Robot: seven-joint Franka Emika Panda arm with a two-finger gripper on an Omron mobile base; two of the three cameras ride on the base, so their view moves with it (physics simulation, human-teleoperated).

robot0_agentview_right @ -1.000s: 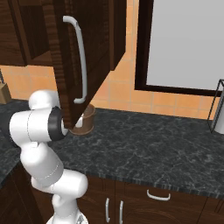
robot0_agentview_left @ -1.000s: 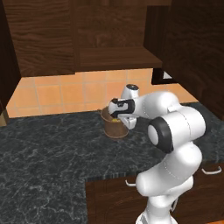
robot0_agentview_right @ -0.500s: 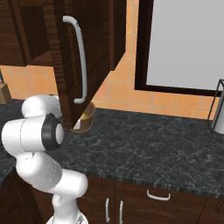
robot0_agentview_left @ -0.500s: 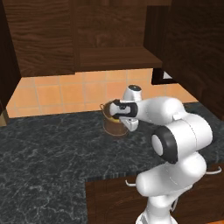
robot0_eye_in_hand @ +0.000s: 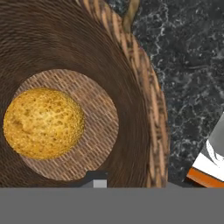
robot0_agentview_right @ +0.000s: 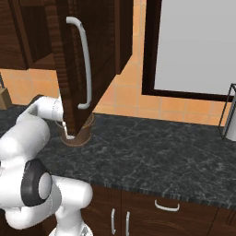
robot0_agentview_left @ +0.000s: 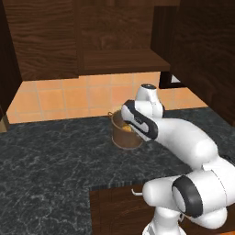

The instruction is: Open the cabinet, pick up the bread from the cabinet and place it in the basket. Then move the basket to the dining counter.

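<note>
A home kitchen, rendered. Dark wood-grain wall cabinet (robot0_agentview_right: 69, 60) with a long silver bar handle (robot0_agentview_right: 83, 64), hung over a black speckled granite desk (robot0_agentview_right: 156, 156). Orange tiled backsplash (robot0_agentview_left: 59, 98) behind. Low cabinet fronts (robot0_agentview_right: 152, 216) with small silver handles beneath the desk. Dark-framed window (robot0_agentview_right: 193, 46) beside the cabinet. Woven basket (robot0_eye_in_hand: 144, 87) on the granite, a golden bread bun (robot0_eye_in_hand: 43, 122) lying inside.

The black speckled desk (robot0_agentview_left: 50, 160) carries a brown woven basket (robot0_agentview_left: 125, 137) near the tiled back wall (a wire rack (robot0_agentview_right: 229, 115) stands at its far right end).
</note>
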